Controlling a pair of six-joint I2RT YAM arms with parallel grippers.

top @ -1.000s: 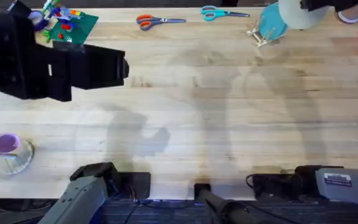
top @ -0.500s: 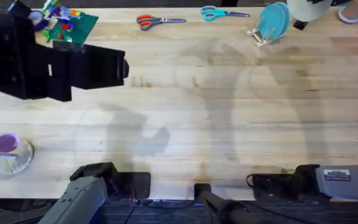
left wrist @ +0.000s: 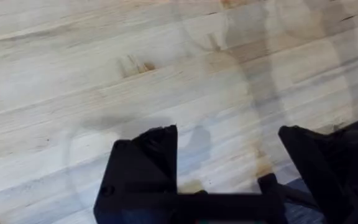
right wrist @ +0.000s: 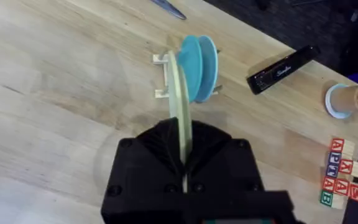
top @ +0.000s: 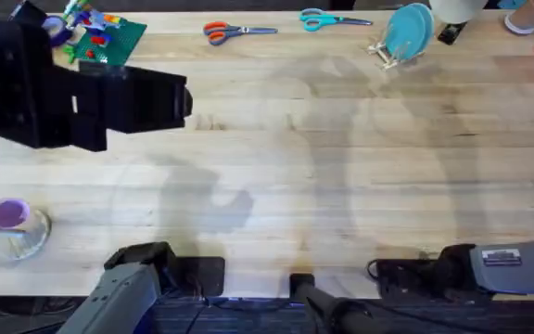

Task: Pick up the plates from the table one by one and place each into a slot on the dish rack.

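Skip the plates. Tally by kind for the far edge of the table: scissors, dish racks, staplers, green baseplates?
scissors: 2, orange-handled and teal-handled
dish rack: 1
stapler: 1
green baseplate: 1
Total: 5

The overhead camera sat above the arm bases, looking down and forward across the table (top: 276, 158) to its far edge. The left wrist camera faced bare planks closely over its gripper (left wrist: 229, 168). The right wrist camera looked down from slightly lower, sharing the dish rack (right wrist: 165, 78) (top: 385, 54) with the overhead view.
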